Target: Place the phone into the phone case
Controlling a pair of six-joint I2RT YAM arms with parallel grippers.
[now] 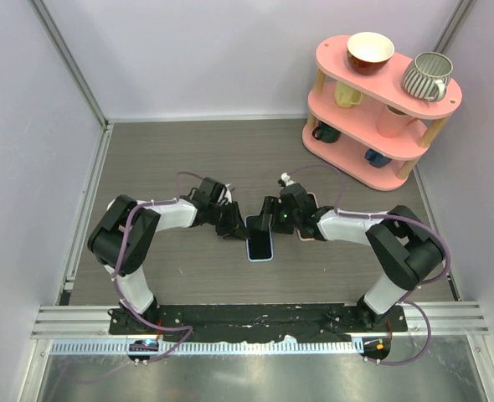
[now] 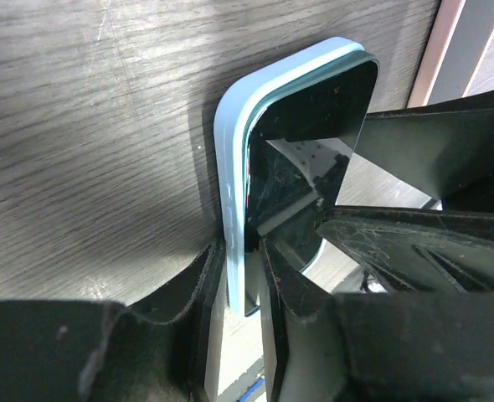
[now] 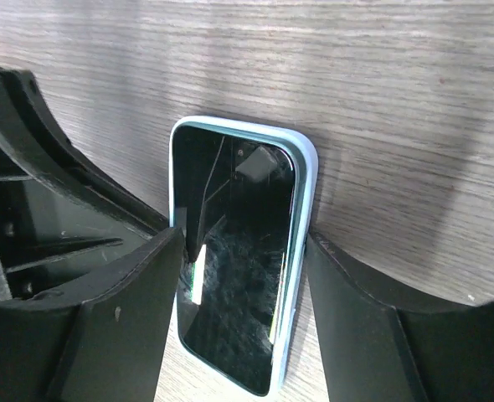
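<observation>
The black phone (image 1: 262, 244) sits inside the light blue phone case (image 2: 228, 167) on the wooden table, between my two grippers. In the left wrist view my left gripper (image 2: 240, 285) has its jaws closed narrowly on the near corner of the case's edge. The phone's screen (image 2: 306, 151) faces up. In the right wrist view the phone (image 3: 239, 276) lies between my right gripper's (image 3: 243, 310) open jaws. The left finger touches its edge, and the right finger stands a little off the case's rim (image 3: 304, 209). In the top view the left gripper (image 1: 233, 228) and the right gripper (image 1: 272, 219) meet over the phone's far end.
A pink three-tier shelf (image 1: 381, 109) stands at the back right, holding a bowl (image 1: 370, 52), a striped mug (image 1: 427, 75) and other cups. Walls close in the table on the left, back and right.
</observation>
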